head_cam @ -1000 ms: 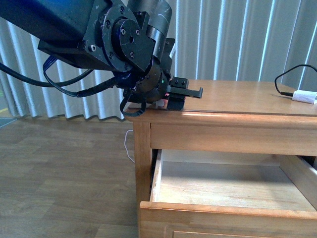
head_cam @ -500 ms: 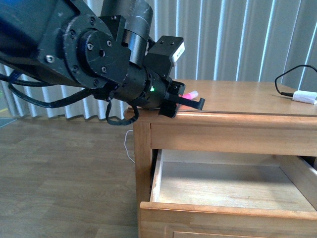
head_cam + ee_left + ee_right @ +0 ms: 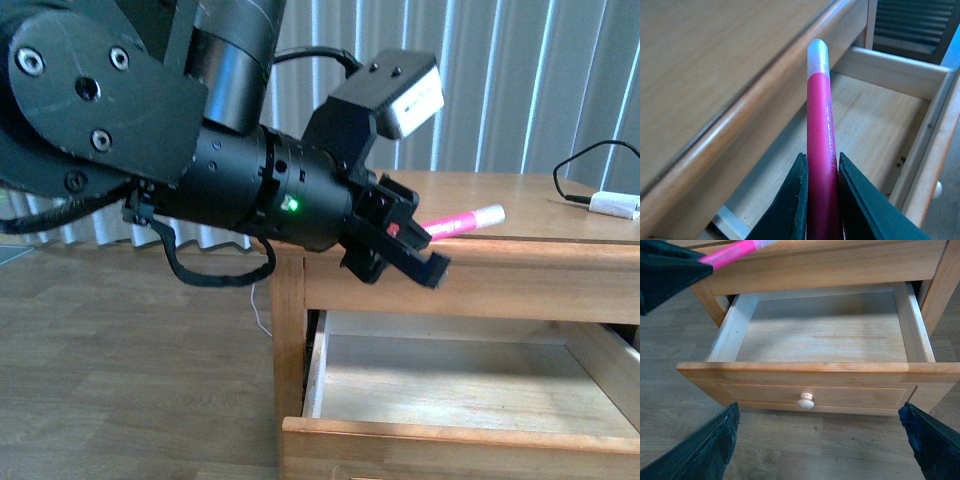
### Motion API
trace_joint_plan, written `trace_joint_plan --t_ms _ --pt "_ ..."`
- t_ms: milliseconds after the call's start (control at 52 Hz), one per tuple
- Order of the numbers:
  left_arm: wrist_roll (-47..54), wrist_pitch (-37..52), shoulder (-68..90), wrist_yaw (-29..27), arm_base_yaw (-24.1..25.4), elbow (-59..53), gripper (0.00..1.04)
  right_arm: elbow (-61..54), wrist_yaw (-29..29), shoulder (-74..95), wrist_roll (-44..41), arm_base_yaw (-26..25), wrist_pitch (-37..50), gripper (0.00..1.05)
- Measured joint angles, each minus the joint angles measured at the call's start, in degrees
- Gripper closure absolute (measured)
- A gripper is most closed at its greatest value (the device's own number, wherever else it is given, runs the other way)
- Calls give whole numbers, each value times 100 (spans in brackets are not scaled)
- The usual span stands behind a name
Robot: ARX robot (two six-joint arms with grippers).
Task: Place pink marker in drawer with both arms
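Left hand (image 3: 412, 240) clamped on the pink marker (image 3: 465, 220), which is held in the air level with the worktop (image 3: 520, 200) front edge, above the open drawer (image 3: 820, 375); right hand (image 3: 820, 440) spread wide apart, low before the drawer's round knob (image 3: 805, 400).

drawer mouth: drawer (image 3: 790, 367) pulled out, floor bare, nothing in the way dropping in from above
back of drawer: table rail (image 3: 500, 285) overhangs it, tight there
above drawer's left side: left gripper (image 3: 425, 247) clamping pink marker (image 3: 462, 221) hogs the space
front of drawer: right gripper (image 3: 818, 410) jaws spread wide, 1 knob (image 3: 805, 400) between
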Motion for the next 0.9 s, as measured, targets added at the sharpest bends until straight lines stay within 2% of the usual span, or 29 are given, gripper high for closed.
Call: trace_joint_plan --t_ms 462,500,615,673,904 --pt "15 503 1252 -632 -173 114 90 0 0 0 0 0 0 9" --pt "0 518 1298 -669 -173 140 85 0 2 0 0 0 0 9" --pt "-131 702 1318 -723 -205 153 62 0 2 0 0 0 0 9" --pt "-195 778 1281 -763 -227 133 55 0 0 0 0 0 0 9" --pt "-946 1266 330 -1853 -271 -514 17 0 2 0 0 0 0 9"
